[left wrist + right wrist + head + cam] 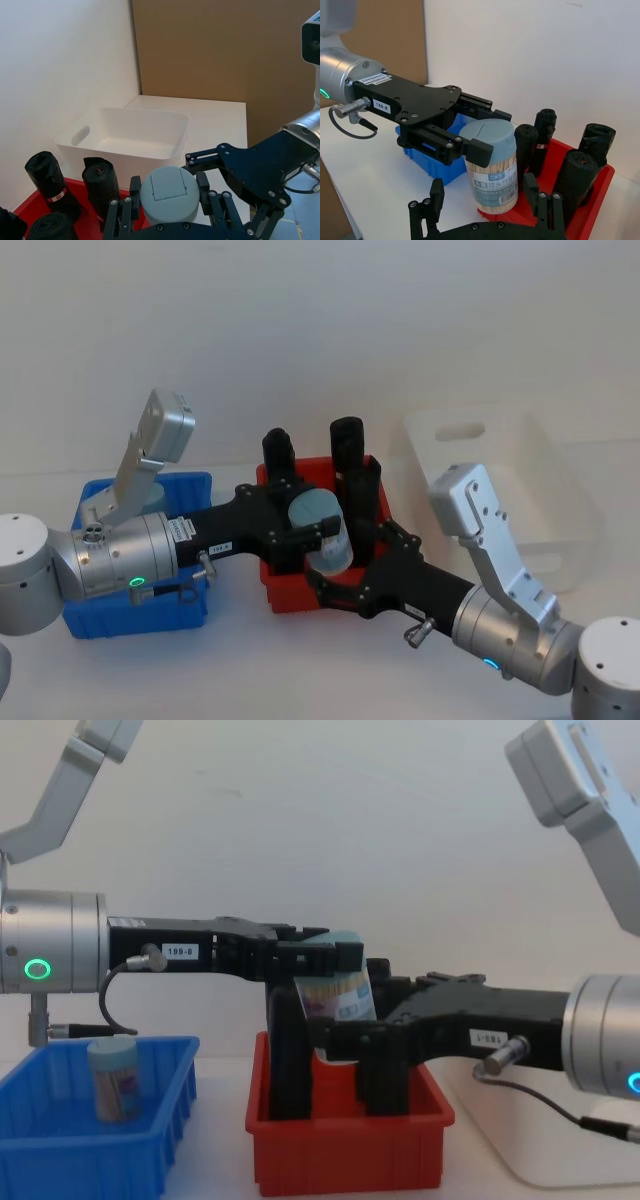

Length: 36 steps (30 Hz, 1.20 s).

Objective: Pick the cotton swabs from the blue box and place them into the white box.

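Observation:
My left gripper (305, 530) is shut on a cotton swabs tub (320, 525) with a light blue lid, held above the red bin (300, 600). The tub (492, 170) stands upright, pale sticks showing through its clear wall. My right gripper (483, 192) is open, with one finger on each side of the tub's lower half and apart from it. A second cotton swabs tub (113, 1080) stands in the blue box (100, 1160) at the left. The white box (560, 470) sits at the far right, and no tub shows inside it (125, 135).
The red bin (350, 1155) lies between the blue and white boxes and holds tall black rolls (45, 175) standing right beside the held tub. Both forearms reach in from opposite sides and meet at the tub over the red bin.

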Available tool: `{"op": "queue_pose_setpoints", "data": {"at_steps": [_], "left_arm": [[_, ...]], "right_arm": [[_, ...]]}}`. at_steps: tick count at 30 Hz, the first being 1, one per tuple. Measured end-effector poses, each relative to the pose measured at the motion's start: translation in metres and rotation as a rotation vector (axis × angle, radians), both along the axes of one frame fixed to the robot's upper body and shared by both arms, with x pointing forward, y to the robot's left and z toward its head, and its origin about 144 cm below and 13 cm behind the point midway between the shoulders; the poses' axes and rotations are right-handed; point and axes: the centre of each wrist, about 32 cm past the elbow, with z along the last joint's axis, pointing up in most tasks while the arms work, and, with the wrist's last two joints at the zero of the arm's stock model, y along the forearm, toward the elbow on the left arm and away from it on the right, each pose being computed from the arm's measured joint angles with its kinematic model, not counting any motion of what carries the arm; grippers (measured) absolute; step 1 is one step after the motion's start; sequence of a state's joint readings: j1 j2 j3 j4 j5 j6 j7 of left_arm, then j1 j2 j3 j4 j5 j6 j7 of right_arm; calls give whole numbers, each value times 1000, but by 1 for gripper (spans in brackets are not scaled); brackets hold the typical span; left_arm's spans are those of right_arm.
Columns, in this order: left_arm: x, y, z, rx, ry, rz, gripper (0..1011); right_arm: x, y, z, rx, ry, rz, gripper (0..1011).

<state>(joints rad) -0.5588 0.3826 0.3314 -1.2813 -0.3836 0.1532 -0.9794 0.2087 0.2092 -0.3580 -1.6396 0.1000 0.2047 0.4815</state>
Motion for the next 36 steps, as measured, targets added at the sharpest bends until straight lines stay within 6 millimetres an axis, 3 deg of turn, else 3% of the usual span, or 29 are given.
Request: {"op": "queue_pose_setpoints", "data": {"at_steps": [17, 21, 31, 36], "left_arm": [[0, 0, 0, 0, 0, 0, 670], [0, 0, 0, 0, 0, 0, 670], [0, 0, 0, 0, 0, 1, 670], [0, 0, 0, 0, 0, 2, 673]], "right_arm": [[15, 12, -1, -19, -17, 5, 1002], [19, 15, -1, -24, -17, 10, 938], [26, 19, -3, -29, -16, 12, 650], [28, 20, -3, -30, -17, 14, 642]]}}
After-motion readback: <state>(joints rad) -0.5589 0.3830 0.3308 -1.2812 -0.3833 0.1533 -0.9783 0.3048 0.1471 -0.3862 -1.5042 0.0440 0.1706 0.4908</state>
